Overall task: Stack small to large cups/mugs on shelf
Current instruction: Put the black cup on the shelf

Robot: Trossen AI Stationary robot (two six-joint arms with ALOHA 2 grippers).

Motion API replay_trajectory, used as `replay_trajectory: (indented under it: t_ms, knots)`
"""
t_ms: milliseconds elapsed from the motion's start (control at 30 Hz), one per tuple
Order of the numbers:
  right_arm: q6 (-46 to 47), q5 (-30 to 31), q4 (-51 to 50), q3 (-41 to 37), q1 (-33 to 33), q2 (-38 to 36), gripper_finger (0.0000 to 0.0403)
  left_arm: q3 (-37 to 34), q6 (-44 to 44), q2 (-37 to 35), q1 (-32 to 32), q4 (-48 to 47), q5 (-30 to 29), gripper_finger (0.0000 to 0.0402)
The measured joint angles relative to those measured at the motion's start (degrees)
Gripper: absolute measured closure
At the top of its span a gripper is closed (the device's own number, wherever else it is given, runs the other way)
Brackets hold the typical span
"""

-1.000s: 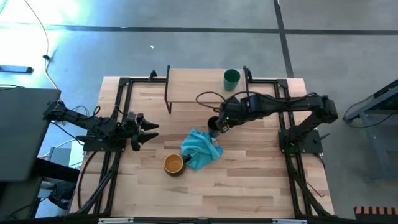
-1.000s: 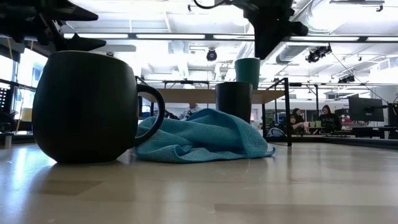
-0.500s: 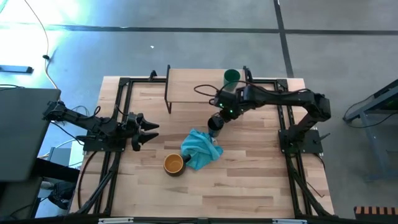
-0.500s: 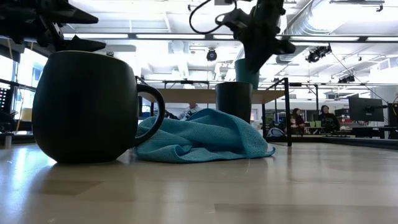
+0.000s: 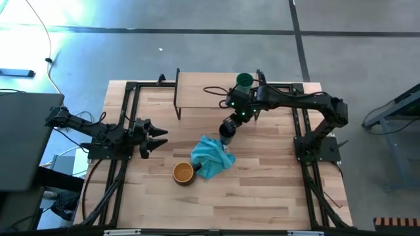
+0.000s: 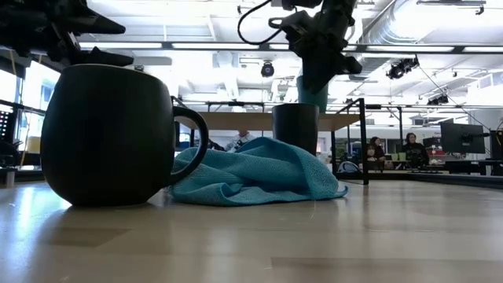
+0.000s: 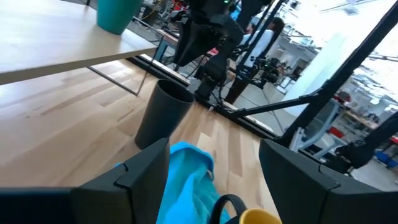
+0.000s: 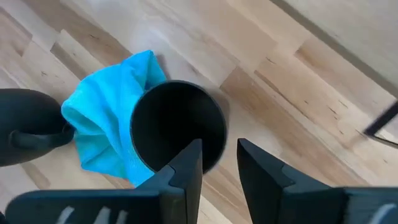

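Right gripper (image 8: 219,163) is hanging just above the black cup (image 5: 226,129), over the edge of its rim on the shelf side. Its jaws are parted by a narrow gap and have hold of nothing; the wrist view looks straight down into the empty cup. Left gripper (image 5: 156,138) is parked on its own side of the counter (image 5: 262,190), jaws spread wide, empty.

Where everything sits: black cup upright on the counter, just beside the teal cloth (image 5: 212,156), maybe touching it, I can't tell. Green cup (image 5: 244,81) is up on the shelf (image 5: 203,92) near its right end. Mug (image 5: 184,173) is on the counter on the far side of the cloth from the black cup, handle (image 6: 193,137) out to the side.

Handling guesses: the black cup looks like a stiff, thin-walled tumbler, probably light, with smooth tapered sides, so a side squeeze could slip. I'd pinch the rim, one jaw inside and one outside, on the side away from the cloth so I don't snag fabric. The mug looks heavier and rounder; the wall near the rim or the handle seems the only sane hold. The green cup is small and likely tips easily.
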Motion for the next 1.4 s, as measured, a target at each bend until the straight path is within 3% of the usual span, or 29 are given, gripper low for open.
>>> replay_trajectory:
  t_ms: [633, 1167, 1400]
  knots:
    - [-4.0, -1.5, 0.0, 0.0, -0.2, 6.7, 0.0304, 0.0, -0.2, 0.0, 0.0, -0.3, -0.4, 0.0165]
    - [-4.2, -1.0, -0.4, 0.0, -0.3, 6.9, 0.0305, 0.0, -0.2, 0.0, 0.0, -0.3, -0.4, 0.0165]
    - [-4.2, -0.6, -0.5, 0.0, -0.3, 6.9, 0.0356, 0.0, -0.2, 0.0, 0.0, -0.3, -0.4, 0.0165]
